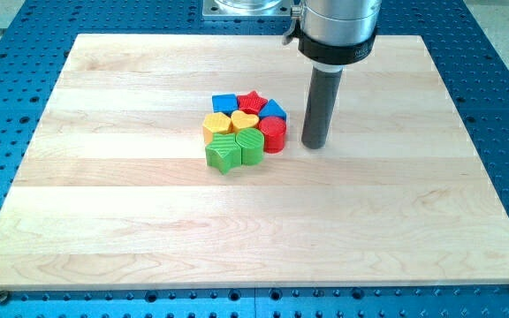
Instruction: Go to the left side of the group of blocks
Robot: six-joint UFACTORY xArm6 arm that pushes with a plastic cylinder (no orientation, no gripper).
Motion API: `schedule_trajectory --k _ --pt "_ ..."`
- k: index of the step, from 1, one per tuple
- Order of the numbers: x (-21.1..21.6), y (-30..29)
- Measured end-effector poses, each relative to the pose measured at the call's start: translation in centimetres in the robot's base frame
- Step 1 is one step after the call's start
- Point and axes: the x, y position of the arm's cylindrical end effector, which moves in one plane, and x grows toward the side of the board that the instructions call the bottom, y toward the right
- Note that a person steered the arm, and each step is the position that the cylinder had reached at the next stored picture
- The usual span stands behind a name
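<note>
While my tip [315, 145] rests right of the red cylinder [273, 134], perhaps just apart, no hand shows.

Nothing here can be read: no words, numbers or brand marks on the blocks [244, 130], the wooden surface [131, 221] or the rod [318, 104]

silver cylindrical housing [338, 22] | black collar | dark straight rod [318, 102]
</note>
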Motion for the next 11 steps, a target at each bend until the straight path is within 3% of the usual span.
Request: schedule_trajectory --k 2,5,6,7,8,9,11 --pt "0.0 -0.3" --pt "6.2 -2.9" --pt "10.8 -12.2" --pt "9.9 -18.5" --pt "6.2 -19.4" --pt "2.2 -19.5" --pt "-1.3 -15.3"
